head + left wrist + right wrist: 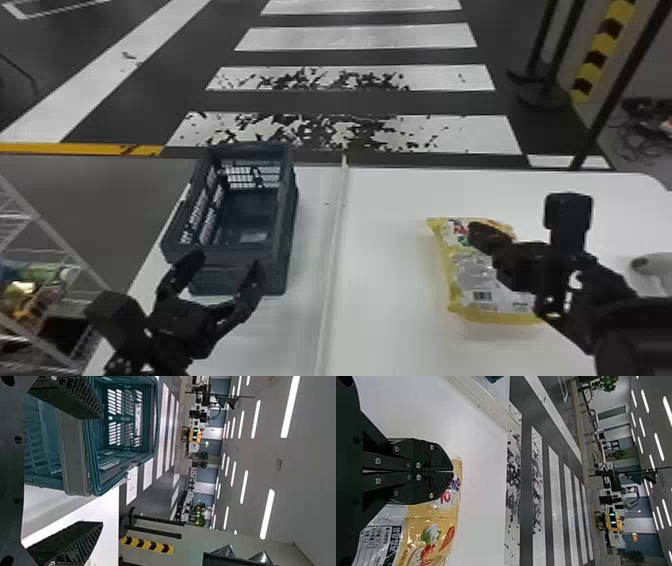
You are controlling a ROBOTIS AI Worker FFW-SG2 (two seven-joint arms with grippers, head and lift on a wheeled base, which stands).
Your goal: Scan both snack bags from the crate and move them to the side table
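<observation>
Right of centre in the head view, the right gripper (pixel 481 235) lies over the upper part of a snack bag (pixel 475 282). Its two fingers are closed, their ribbed faces together in the right wrist view, with the printed bag below and beside them; whether they touch it cannot be told. The bag, yellow at its borders with a pale panel and a barcode facing up, lies flat on a white table (pixel 390 260).

At lower left, the left gripper (pixel 225 261) is open, its fingers spread at the near end of a dark blue-green crate (pixel 290 220). The crate stands upright at left of centre, its long sides running away from the viewpoint and its walls pierced by slots. A raised pale seam (pixel 332 240) runs from the lower edge upward between crate and bag.

At the right edge, partly hidden by the right arm, is a rounded white object (pixel 652 270), probably a handheld scanner. Lower left holds a wire rack (pixel 75 256) with colourful packages (pixel 25 300). Beyond the table, the dark floor carries broad white stripes (pixel 357 37); at upper right are black stands (pixel 542 97) and a yellow-and-black post (pixel 602 50).
</observation>
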